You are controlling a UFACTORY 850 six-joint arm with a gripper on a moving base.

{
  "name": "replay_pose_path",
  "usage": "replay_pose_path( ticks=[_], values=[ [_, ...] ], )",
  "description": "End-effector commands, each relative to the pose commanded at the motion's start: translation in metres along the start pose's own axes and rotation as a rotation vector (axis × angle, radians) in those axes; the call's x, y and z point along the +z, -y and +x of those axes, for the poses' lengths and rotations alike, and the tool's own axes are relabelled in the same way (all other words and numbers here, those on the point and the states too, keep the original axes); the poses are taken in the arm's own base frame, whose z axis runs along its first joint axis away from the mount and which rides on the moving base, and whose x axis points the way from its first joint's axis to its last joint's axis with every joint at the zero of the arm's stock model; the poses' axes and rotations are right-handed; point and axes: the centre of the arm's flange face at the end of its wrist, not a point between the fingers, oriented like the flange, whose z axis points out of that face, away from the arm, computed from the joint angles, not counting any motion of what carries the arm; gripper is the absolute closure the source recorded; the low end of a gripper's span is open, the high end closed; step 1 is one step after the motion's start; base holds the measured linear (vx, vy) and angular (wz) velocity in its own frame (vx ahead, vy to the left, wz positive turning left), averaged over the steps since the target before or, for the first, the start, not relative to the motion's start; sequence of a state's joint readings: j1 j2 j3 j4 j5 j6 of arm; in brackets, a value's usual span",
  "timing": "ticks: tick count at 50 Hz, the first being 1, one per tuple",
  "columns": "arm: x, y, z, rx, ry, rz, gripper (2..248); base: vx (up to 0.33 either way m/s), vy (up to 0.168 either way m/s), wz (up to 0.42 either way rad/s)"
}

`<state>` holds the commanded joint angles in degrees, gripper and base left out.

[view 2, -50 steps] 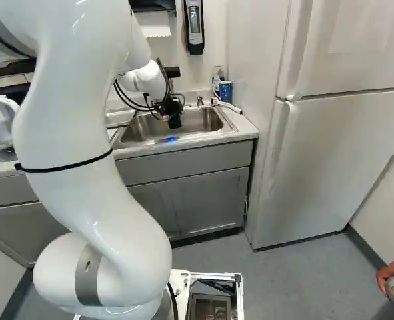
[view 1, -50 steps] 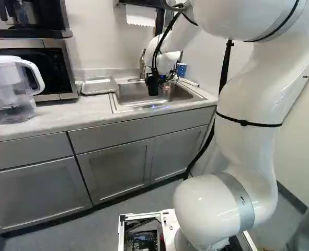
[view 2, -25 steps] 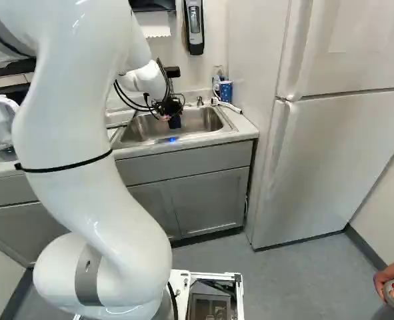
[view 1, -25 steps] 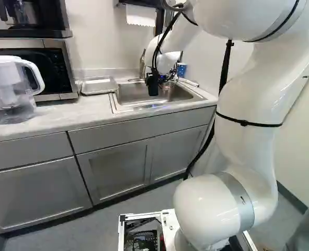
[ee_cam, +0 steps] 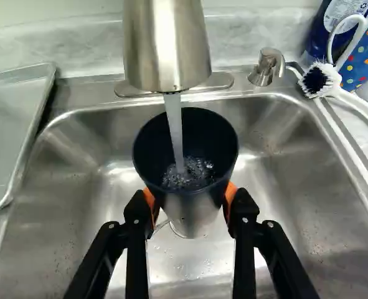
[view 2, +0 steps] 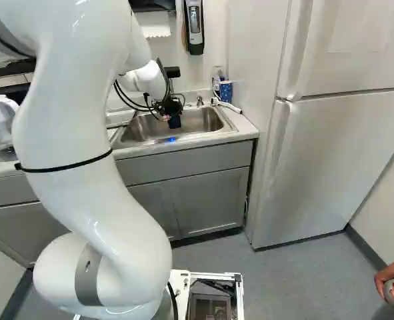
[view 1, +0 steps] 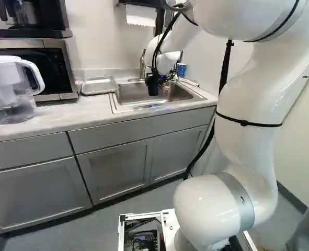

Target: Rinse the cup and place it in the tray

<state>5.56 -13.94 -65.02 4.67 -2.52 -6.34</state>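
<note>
Dark navy on the inside, the cup point(ee_cam: 195, 208) sits right between the fingers of my gripper point(view 2: 173, 115), over the sink point(ee_cam: 283, 156). From the wrist view I have it pinched from two sides, with an orange pad point(ee_cam: 150, 200) against one side of its wall and the other orange pad against the opposite side. The open mouth faces up to the brushed-metal faucet point(ee_cam: 165, 47), and a stream of water point(ee_cam: 175, 131) drops straight into it. Bubbles point(ee_cam: 188, 173) gather where the water lands. The base views show the cup so small that I can't fairly say whether its bottom touches the sink or hangs above it.

Next to the sink, on its left, I see the shallow metal tray point(view 1: 99, 85), lying on the bench point(view 1: 49, 119) near the rim. The cup is apart from it, over the basin.

Behind the basin, beside the foot of the faucet, stands a small metal soap dispenser point(ee_cam: 266, 67). At the sink's back right corner I've got a white-handled brush point(ee_cam: 324, 81) with dark and white bristles, a blue container with coloured dots point(ee_cam: 365, 53) just behind it, and a dark blue bottle point(ee_cam: 332, 28) beside that.

Over at the left of the left base view there's a clear pitcher point(view 1: 10, 86) on the bench in front of a microwave point(view 1: 52, 68). The right base view gives me a pale refrigerator point(view 2: 330, 160) to the right of the sink.
</note>
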Motion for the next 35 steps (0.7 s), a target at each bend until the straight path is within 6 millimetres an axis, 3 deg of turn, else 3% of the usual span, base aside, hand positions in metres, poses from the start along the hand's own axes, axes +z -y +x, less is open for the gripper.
replay_pose_path(
  ticks=[35],
  values=[
    [0.0000,0.0000,0.0000,0.000,0.000,0.000,129,0.000,0.000,0.000]
  ],
)
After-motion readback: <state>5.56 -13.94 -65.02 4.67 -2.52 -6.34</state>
